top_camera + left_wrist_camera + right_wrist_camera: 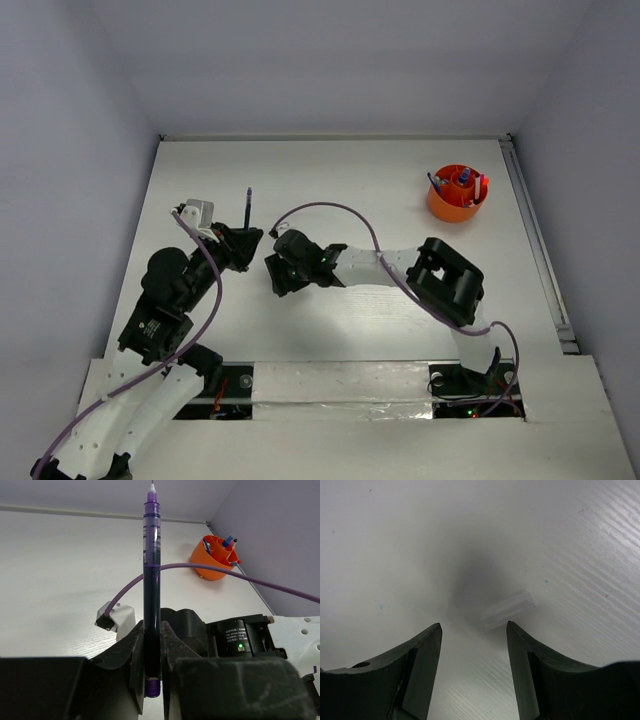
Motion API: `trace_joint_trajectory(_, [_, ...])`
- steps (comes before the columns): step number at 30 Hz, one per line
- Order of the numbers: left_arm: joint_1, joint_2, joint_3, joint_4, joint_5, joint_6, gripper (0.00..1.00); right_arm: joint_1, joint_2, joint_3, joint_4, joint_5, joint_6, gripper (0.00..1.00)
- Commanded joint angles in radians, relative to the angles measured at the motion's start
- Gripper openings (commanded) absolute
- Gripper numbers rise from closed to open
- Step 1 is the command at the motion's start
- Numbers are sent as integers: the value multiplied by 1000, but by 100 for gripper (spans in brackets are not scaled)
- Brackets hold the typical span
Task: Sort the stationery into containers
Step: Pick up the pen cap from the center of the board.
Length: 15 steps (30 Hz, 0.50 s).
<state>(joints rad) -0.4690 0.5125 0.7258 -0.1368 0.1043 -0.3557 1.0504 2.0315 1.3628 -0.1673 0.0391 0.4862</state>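
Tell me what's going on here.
The left gripper is shut on a purple pen, held by its back end. The right gripper hangs open over a small clear cap lying on the table. The orange cup near the far right corner already holds a few pens.

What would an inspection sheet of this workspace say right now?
Surface: white table, a few faint specks.
Job's things: purple pen sticks out of the left hand, tip outward; orange cup at far right holds several items; small clear tube, maybe a cap, lies on the table.
Clutter: nothing seen.
Hands: left hand shut on the pen; right hand open, just short of the tube.
Cables: purple cables run along both arms.
Surroundings: grey walls on three sides.
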Motion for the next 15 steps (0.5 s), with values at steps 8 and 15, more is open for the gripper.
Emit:
trace_joint_trajectory(8, [6,-16,-14,65,18,14,0,16,82,125,-140,153,-23,66])
trace_joint_trajectory(15, [24,-8,-9,65,29,23,0,16,144,190,-172,166,-41,59])
